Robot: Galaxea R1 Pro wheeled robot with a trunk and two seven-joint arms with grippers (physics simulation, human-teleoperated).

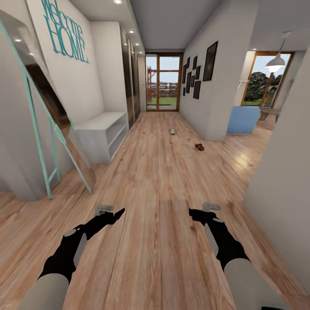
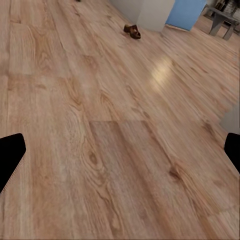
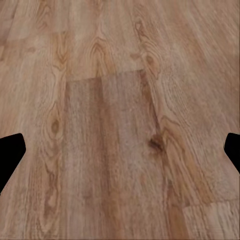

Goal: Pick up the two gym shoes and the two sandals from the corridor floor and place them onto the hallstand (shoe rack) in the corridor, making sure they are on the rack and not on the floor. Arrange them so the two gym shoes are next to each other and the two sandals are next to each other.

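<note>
Far down the corridor floor [image 1: 155, 181] a small gym shoe [image 1: 172, 131] with a red accent lies near the middle. The dark brown sandals [image 1: 199, 147] lie to its right by the wall corner, too small to tell apart; they also show in the left wrist view [image 2: 132, 31]. The pale hallstand [image 1: 101, 129] stands against the left wall, its top and shelves bare. My left gripper [image 1: 113, 211] and right gripper [image 1: 202, 211] hover low over the planks, well short of the shoes. Both are open with nothing between their fingers [image 2: 10, 155] [image 3: 10, 152].
A tall mirror with a teal frame [image 1: 41, 142] leans on the left wall before the hallstand. A blue piece of furniture [image 1: 243, 119] stands in the opening on the right. A glass door [image 1: 162, 82] closes the corridor's far end. A white wall [image 1: 284, 181] runs close on my right.
</note>
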